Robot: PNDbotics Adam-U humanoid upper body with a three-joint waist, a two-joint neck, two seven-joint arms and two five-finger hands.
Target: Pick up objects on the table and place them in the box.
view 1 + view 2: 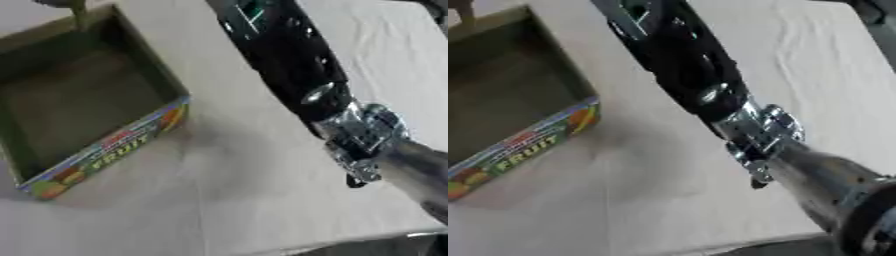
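An open cardboard box (109, 147) with a colourful wall printed "FRUIT" (525, 150) stands at the left; the part of its dark inside that shows holds nothing I can make out. My right arm (289, 60) crosses the picture from the lower right to the top middle: a black forearm above a silver joint (360, 134). Its hand lies beyond the top edge, out of view. The left hand shows nowhere. A small olive-tan shape (77, 15) pokes in at the top left, over the box's far wall; what it is I cannot tell.
A white cloth (254, 200) covers the table, with wrinkles at the upper right (815, 55). The table's near edge (350, 244) runs along the bottom right, with dark floor below it.
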